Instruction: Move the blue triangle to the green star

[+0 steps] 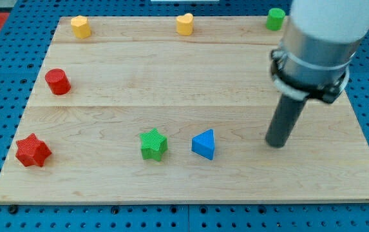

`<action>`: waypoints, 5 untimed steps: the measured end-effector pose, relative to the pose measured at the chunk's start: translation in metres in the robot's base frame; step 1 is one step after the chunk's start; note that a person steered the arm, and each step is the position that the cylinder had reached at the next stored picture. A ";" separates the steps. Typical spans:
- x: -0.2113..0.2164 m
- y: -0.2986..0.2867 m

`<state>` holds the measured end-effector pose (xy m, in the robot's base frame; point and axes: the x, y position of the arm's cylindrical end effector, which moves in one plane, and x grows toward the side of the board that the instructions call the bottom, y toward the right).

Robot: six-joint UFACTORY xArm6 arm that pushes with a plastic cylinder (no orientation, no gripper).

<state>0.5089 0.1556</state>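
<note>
While the blue triangle [204,144] sits near the wooden board's [190,187] bottom edge, just right of the green star [153,144] and apart from it, my tip [275,144] rests on the board well to the triangle's right, touching nothing (the rod has no pincer to open or close). Elsewhere lie a red star [32,151], red cylinder [58,82], two yellow blocks [80,26] [185,24] and a green cylinder [275,19].
</note>
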 end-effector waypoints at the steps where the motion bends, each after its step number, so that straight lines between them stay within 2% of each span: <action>1: -0.010 -0.015; 3: 0.024 -0.107; 4: 0.029 -0.136; 5: 0.046 -0.137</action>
